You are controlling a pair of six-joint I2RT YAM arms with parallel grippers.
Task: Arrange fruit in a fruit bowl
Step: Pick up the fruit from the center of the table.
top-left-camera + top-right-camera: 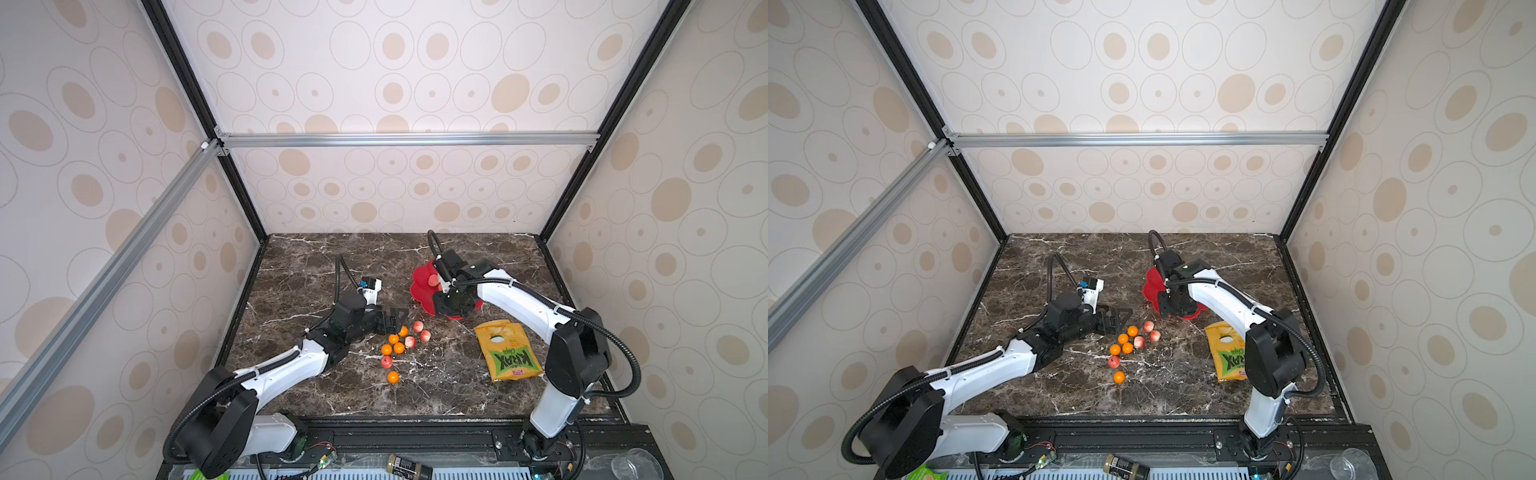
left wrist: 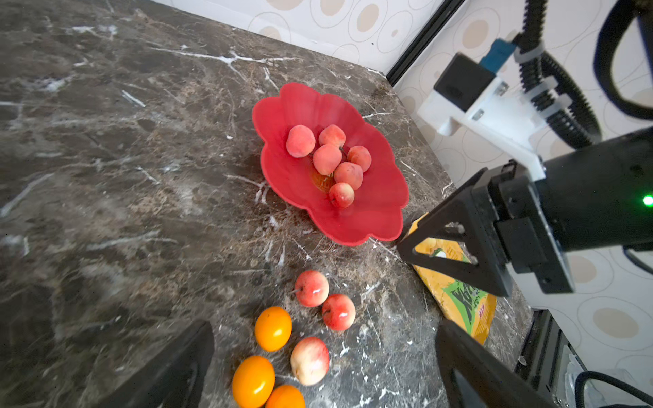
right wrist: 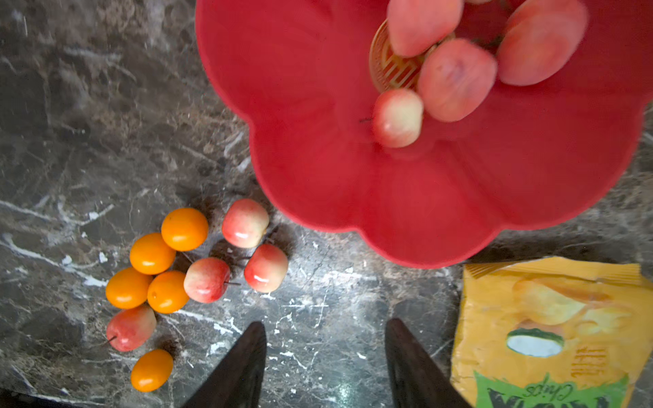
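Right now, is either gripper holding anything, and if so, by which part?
Nothing is held. The left gripper is wide open and empty; the right gripper is open too, with only bare table between its jaws.

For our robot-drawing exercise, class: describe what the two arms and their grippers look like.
The left arm and right arm have white shells with black joint housings; a black corrugated cable runs along each. The left gripper and right gripper have black triangular open-frame fingers. A green light shows on the right wrist.
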